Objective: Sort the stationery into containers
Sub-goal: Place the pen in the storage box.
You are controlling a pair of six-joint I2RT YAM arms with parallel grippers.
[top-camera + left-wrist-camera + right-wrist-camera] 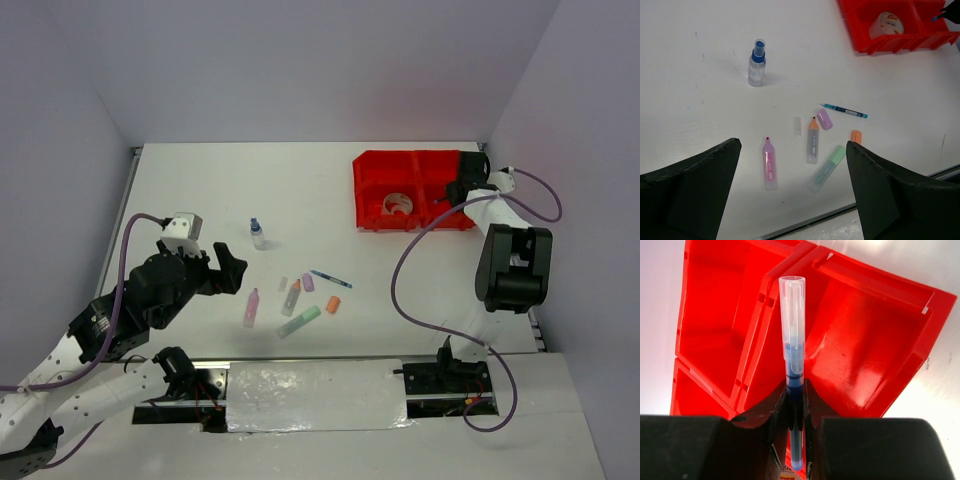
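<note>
Pinching the pen (792,315), right pincer (794,407) should centre over one red bin (880,335) before releasing; left pincer (792,147) gapes empty.

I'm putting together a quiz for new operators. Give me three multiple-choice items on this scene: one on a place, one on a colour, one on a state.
1. Where is the tape roll?
A) on the bare table
B) in a red bin
C) on a shelf

2. What colour is the cap of the standing bottle?
A) blue
B) yellow
C) black

3. What are the jaws of the right gripper doing?
A) standing wide open
B) shut on nothing
C) shut on a blue pen

Answers:
1 B, the roll lies inside the bin's walls.
2 A, the left wrist view shows a blue cap.
3 C, the pen sticks out from between the jaws above the bins.
</note>
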